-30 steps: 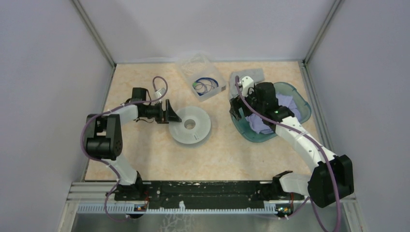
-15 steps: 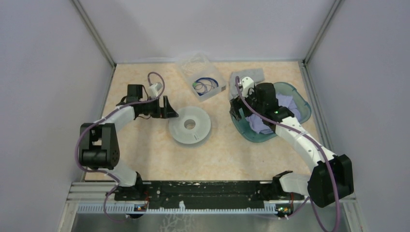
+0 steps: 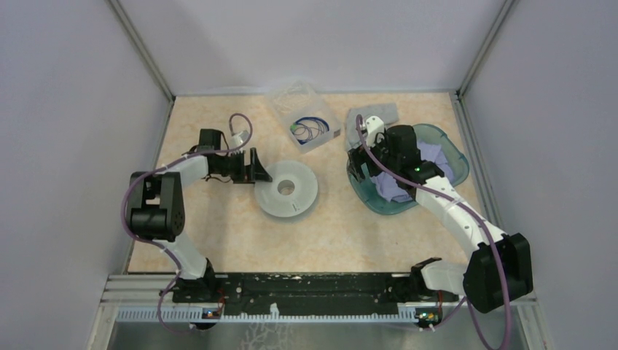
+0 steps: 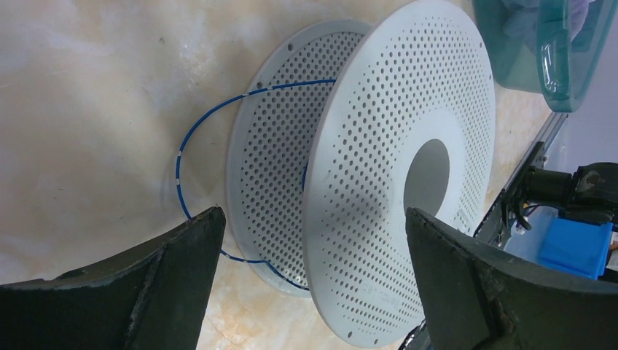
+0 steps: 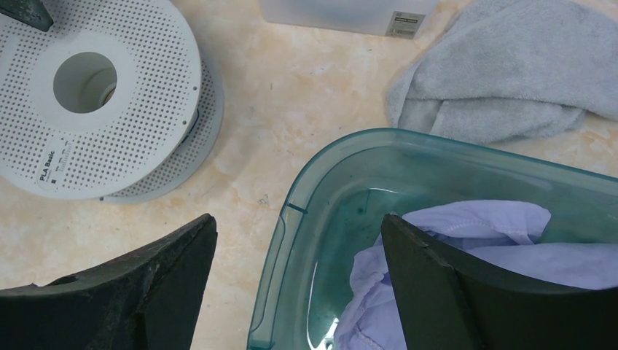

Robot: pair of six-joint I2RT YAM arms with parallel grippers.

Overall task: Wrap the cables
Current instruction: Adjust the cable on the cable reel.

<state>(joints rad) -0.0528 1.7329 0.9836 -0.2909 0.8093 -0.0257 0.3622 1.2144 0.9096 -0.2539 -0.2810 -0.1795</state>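
The pale grey perforated spool [image 3: 288, 188] lies flat mid-table; it also shows in the left wrist view [image 4: 393, 168] and the right wrist view [image 5: 95, 95]. A thin cable [image 4: 180, 157], blue-looking here, loops out from between the spool's flanges onto the table. My left gripper [image 3: 256, 169] is open and empty at the spool's left edge, with its jaws [image 4: 313, 215] spread either side of the spool. My right gripper [image 3: 357, 164] is open and empty over the left rim of the teal bin [image 5: 291, 211], its jaws [image 5: 299, 219] wide apart.
A clear container [image 3: 310, 127] with a coil of bright blue wire stands behind the spool. A grey towel [image 3: 375, 113] lies at the back. The teal bin [image 3: 444, 142] holds a lavender cloth [image 5: 474, 233]. Walls enclose the table.
My left arm has shifted only slightly at the spool's left edge. The right arm has not moved.
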